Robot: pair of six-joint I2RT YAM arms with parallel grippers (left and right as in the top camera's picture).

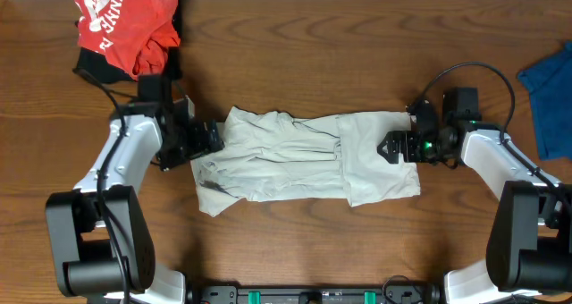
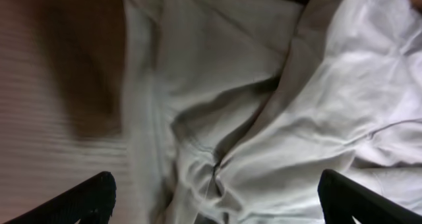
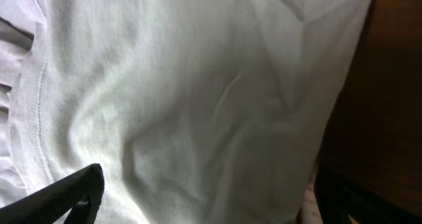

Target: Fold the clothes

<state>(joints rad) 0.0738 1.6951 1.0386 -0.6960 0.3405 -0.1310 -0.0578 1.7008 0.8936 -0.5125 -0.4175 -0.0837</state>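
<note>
1. Pale garment (image 1: 304, 156) is seen mid-table (image 1: 295, 54), laid out as a wide band running left-right, edges rumpled, esp. at the lower-left corner.
2. Left gripper (image 1: 213, 139) is moving at the garment's left end, right gripper (image 1: 391, 147) is parked at its right end; both are low over the cloth.
3. In the left wrist view, the left fingers (image 2: 79, 201) are spread wide w/ cloth below and between them. The jaws are released, nothing pinched.
4. Same on the other side: right fingers (image 3: 66, 197) are held far apart over smooth fabric near its edge, nothing clamped.
5. Progress, as judged: the garment looks partly folded, w/ the sides apparently brought in lengthwise. An end-to-end fold is prob. needed yet, plus some tidying.
6. Red garment (image 1: 121, 22) is bunched in a heap at the far-left corner, w/ something dark under it; not folded.
7. Blue garment (image 1: 550, 94) is cut off at the right edge; its state can't be told.
8. Approx. one item half done, at least one more left.
</note>
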